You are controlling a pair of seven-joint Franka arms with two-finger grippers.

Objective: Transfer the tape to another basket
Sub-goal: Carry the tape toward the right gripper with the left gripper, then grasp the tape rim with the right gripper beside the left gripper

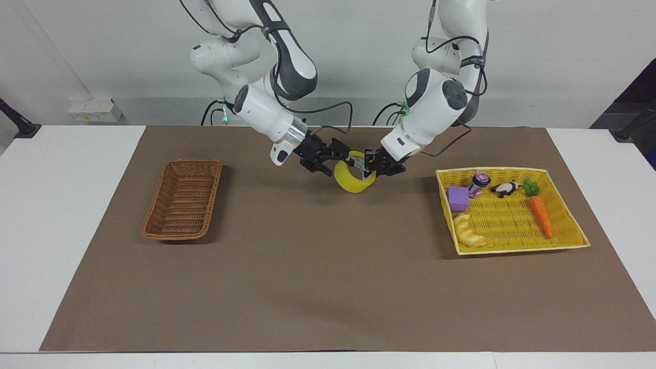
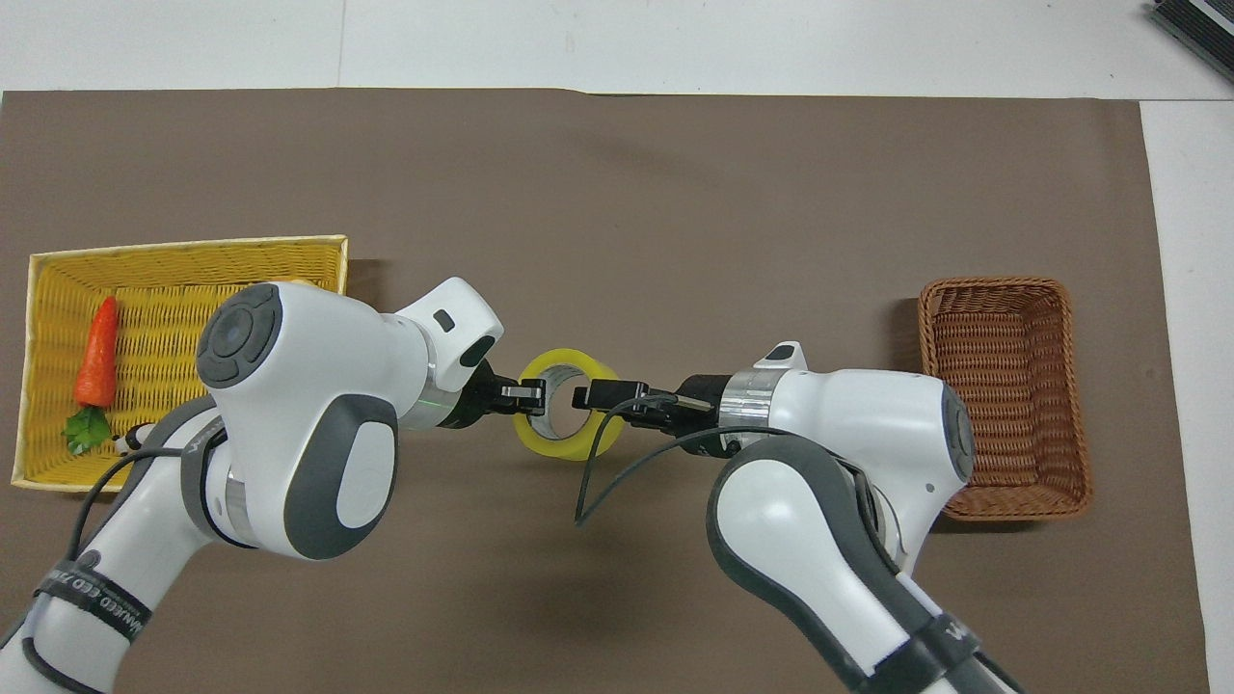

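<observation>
The yellow tape (image 1: 351, 183) hangs in the air over the middle of the brown mat, its ring tilted. My left gripper (image 1: 366, 168) is shut on the roll's wall on the side toward the yellow tray; in the overhead view the left gripper (image 2: 533, 393) pinches the tape (image 2: 569, 447) there. My right gripper (image 1: 340, 159) is open, its fingers straddling the roll's wall on the wicker basket's side; from above the right gripper (image 2: 591, 395) overlaps that rim. The brown wicker basket (image 1: 182, 201) (image 2: 1003, 386) sits empty toward the right arm's end of the table.
The yellow mesh tray (image 1: 512, 250) (image 2: 183, 247) lies toward the left arm's end. It holds a carrot (image 1: 540, 215), a purple block (image 1: 457, 198), a bread piece (image 1: 469, 231), a small can (image 1: 479, 183) and a panda toy (image 1: 505, 188).
</observation>
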